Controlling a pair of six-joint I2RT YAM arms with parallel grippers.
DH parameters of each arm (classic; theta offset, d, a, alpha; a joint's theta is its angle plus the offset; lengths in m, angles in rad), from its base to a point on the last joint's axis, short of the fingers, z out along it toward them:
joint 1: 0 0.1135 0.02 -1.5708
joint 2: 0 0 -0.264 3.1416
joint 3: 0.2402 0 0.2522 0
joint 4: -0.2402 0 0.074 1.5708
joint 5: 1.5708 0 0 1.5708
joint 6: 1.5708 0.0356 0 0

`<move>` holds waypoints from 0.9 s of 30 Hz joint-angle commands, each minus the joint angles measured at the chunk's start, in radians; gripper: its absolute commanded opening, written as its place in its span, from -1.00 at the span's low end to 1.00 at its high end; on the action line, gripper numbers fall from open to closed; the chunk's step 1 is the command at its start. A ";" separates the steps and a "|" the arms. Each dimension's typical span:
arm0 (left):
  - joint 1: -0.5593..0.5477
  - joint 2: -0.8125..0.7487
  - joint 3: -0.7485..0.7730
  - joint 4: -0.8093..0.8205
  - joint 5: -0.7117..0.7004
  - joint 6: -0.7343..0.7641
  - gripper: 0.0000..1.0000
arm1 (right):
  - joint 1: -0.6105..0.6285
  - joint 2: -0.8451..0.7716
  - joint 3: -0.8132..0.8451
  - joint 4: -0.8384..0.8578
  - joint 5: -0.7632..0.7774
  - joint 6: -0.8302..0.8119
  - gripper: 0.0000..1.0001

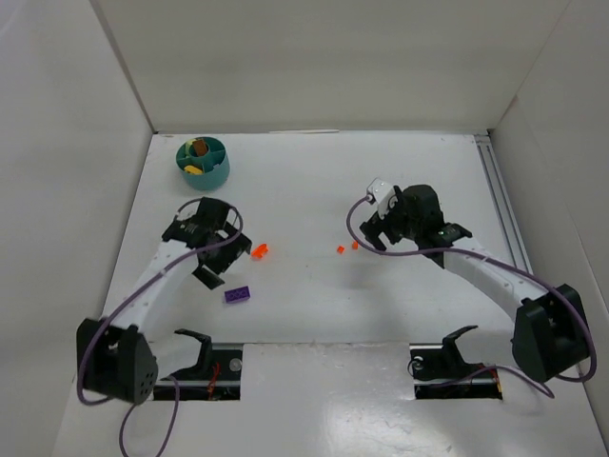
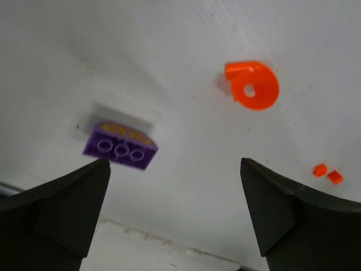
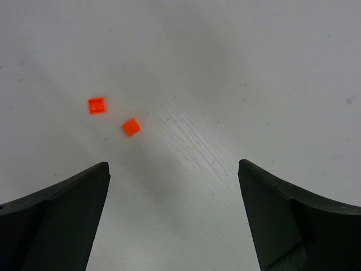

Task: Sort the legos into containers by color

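Note:
The round teal tub [image 1: 203, 164] stands at the back left, with an orange-brown lego [image 1: 201, 148] and a yellow lego [image 1: 193, 170] in its containers. A purple lego [image 1: 238, 295] [image 2: 120, 146] lies on the table, with a yellowish patch showing on a side face. Further right lies a rounded red-orange lego [image 1: 259, 251] [image 2: 252, 84]. Two tiny red-orange legos [image 1: 341, 249] [image 1: 355, 246] [image 3: 96, 105] [image 3: 131, 127] lie mid-table. My left gripper [image 1: 224, 259] [image 2: 175, 164] hangs open and empty above the table between the purple and rounded pieces. My right gripper [image 1: 373, 236] [image 3: 173, 165] is open and empty, just right of the tiny pieces.
White walls enclose the table at the back and on both sides. A metal rail [image 1: 500, 200] runs along the right edge. Both arm bases [image 1: 114, 357] [image 1: 552, 333] sit at the near edge.

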 commanded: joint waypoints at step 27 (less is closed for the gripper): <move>-0.115 -0.239 -0.314 -0.068 -0.033 -0.601 0.91 | 0.096 -0.269 -0.133 0.053 0.074 0.035 1.00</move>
